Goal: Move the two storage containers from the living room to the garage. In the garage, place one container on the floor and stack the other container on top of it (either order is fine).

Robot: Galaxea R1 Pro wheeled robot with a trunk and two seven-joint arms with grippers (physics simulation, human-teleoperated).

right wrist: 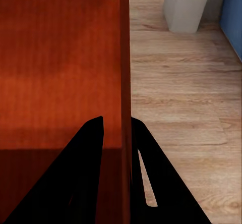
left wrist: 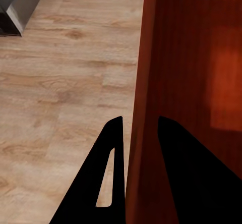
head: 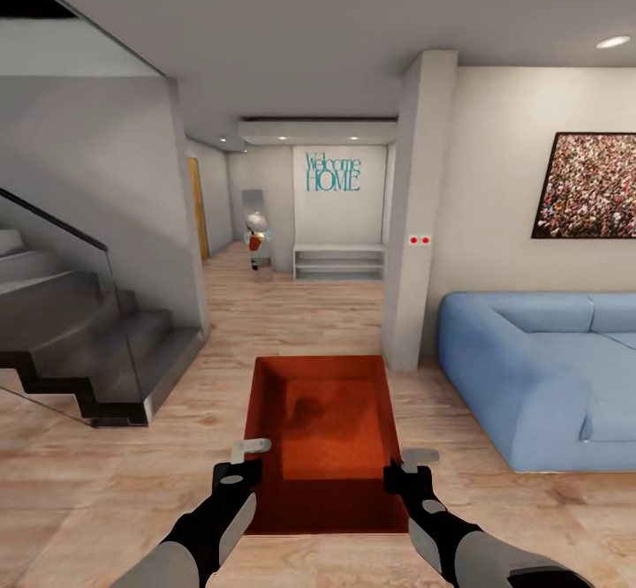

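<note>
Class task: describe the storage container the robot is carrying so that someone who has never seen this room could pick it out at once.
Start at the blue sofa on the wood plank floor. Just left of it, between the left gripper and right gripper, sits the storage container. It is the only red-orange, open-topped rectangular box here, each side wall pinched by a gripper.

A blue sofa (head: 539, 376) is sitting just to the right of a grey pillar (head: 415, 217). A crowd picture (head: 587, 186) is hanging on the wall above the sofa. Left of the pillar, grey stairs (head: 79, 332) are rising. Beyond the pillar, teal "Welcome HOME" lettering (head: 333, 172) is showing above a low white shelf (head: 339, 262).
</note>
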